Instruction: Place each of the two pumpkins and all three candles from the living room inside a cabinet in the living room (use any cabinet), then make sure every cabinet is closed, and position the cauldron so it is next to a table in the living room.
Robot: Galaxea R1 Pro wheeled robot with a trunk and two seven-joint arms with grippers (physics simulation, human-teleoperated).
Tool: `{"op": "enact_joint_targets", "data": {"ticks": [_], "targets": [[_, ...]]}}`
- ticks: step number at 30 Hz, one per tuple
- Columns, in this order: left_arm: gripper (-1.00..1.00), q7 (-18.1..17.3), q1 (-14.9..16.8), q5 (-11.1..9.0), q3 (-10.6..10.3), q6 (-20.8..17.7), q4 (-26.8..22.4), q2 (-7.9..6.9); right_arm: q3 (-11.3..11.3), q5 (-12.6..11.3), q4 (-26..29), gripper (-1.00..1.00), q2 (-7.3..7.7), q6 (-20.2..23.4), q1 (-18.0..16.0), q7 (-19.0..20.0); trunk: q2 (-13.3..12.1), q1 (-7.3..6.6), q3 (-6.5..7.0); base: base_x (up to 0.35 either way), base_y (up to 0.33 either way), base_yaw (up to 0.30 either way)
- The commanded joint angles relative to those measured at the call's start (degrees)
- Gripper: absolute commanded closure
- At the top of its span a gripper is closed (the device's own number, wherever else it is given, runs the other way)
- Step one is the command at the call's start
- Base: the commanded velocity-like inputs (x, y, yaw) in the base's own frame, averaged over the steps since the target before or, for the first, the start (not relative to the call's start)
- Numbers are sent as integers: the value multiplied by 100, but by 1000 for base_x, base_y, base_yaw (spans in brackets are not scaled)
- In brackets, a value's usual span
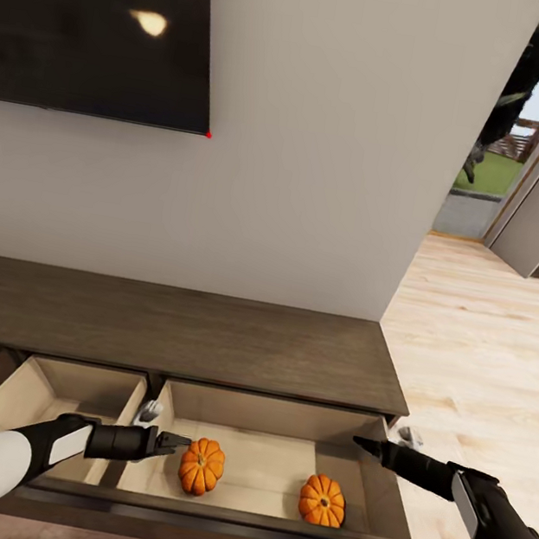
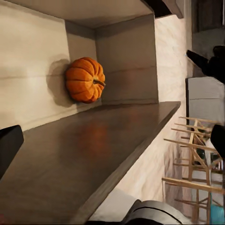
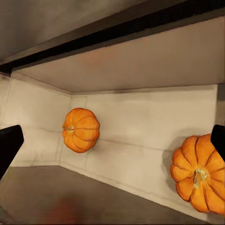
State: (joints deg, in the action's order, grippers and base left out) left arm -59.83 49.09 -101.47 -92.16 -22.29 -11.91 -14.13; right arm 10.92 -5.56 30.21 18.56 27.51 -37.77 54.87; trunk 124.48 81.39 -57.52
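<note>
In the open right drawer (image 1: 271,471) of the cabinet (image 1: 171,332) | two pumpkins on the pale floor: one (image 1: 201,466) near the drawer's left wall, one (image 1: 323,500) further right, well apart | left tool (image 1: 179,443) just beside the first pumpkin, empty, opening cannot tell | right tool (image 1: 360,444) over the right rim, empty, opening cannot tell

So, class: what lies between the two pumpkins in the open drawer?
Nothing: in the head view only bare pale drawer floor separates the left pumpkin from the right pumpkin.
</note>
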Motion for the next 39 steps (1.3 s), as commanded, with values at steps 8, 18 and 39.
{"op": "enact_joint_targets", "data": {"ticks": [8,18,39], "targets": [[-100,-359,12,24,-35,-203,-6,3,-2,22,-14,-100,346,424,17,1318,-323,-176,144,-3,1,0],[-100,-827,21,39,-55,-204,-3,-8,-2,665,10,-100,470,451,32,2579,-724,-396,323,-218,149,0],[-100,-277,-441,1682,-1292,-223,-119,719,-1639,2579,-801,-100,165,-594,354,2060,-1085,-593,485,-96,50,0]]}}
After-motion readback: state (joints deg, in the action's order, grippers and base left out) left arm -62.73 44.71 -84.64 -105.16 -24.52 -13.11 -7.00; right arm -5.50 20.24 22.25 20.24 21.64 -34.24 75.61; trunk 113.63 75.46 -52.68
